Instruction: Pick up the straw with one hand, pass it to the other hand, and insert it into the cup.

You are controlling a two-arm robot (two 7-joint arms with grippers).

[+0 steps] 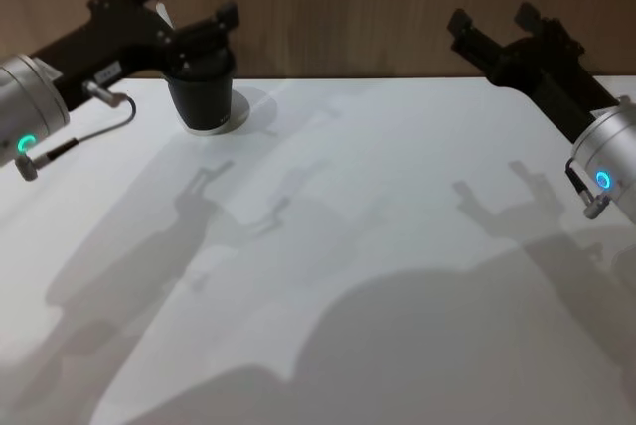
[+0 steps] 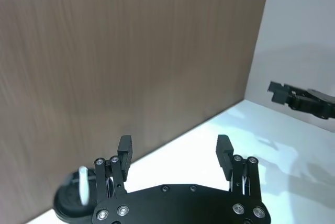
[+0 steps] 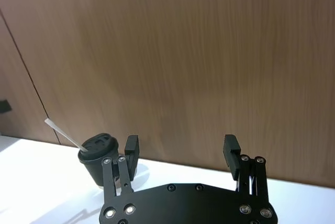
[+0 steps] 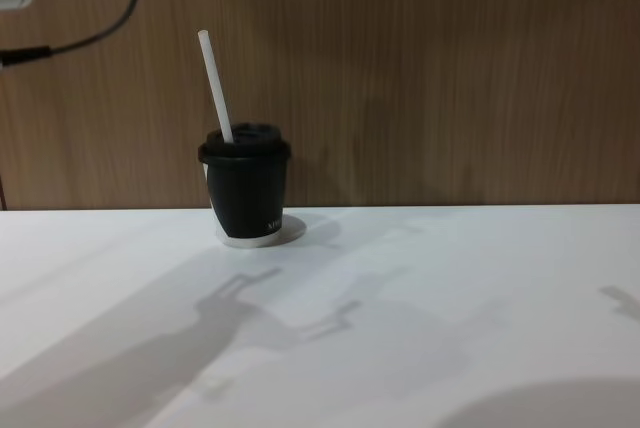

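Nearest, just bare white table [image 1: 378, 246]. Farther back at ten o'clock, the cup [image 4: 248, 193] upright near the wooden wall [image 4: 450, 78], the straw [image 4: 215, 86] poking through its lid, tilted left. Above it, left gripper [image 1: 189, 10] hovering, released, grasping nothing. At two o'clock, right gripper [image 1: 494, 25] raised, likewise spread wide and empty

The cup [image 4: 247, 195] stands on the table [image 4: 420, 328], toward its far left, just before the wall [image 4: 430, 78]. The straw [image 4: 215, 86] sits in the cup, tilted left. My left gripper [image 1: 189, 10] hangs above the cup, jaws apart; my right gripper [image 1: 502, 26] hangs well right of the cup, jaws apart.
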